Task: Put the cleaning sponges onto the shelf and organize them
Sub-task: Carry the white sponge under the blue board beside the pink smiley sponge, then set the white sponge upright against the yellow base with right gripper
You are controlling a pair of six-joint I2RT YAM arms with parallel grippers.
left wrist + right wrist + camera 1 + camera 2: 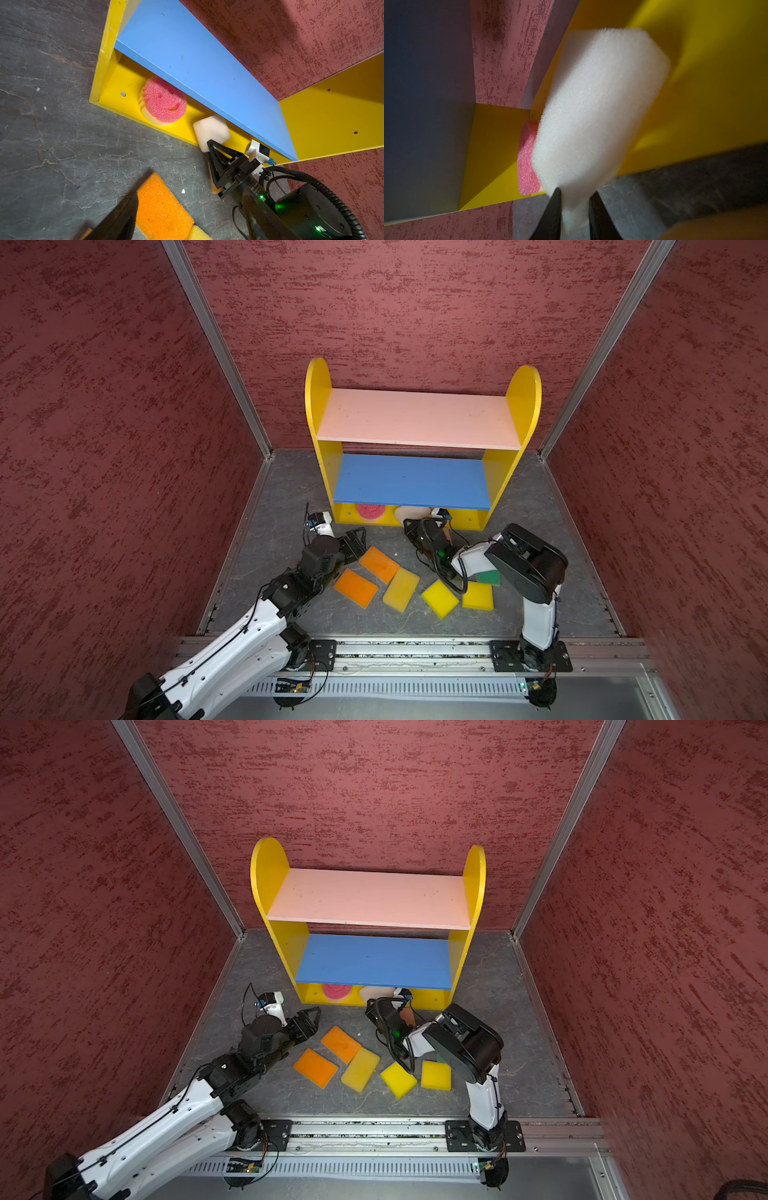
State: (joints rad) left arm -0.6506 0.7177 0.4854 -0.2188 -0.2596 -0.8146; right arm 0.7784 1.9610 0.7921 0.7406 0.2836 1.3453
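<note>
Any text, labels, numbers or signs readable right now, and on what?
None legible.
Black housing behind the right jaws: small white print, too blurred to read.
Round pink sponge: a cut-in smiley face, no letters.
Shelf and other sponges: no text visible.

I see a dark grey, crack-veined tabletop (pixel 540 510), mottled red walls (pixel 104 406) closing three sides, aluminium corner posts (pixel 216 348) where they meet, a metal rail (pixel 415 649) along the near edge, small white crumbs (pixel 183 191) on the grey.

No legible text or labels anywhere; only blurred, unreadable white print on the right gripper (pixel 208 151)
</note>
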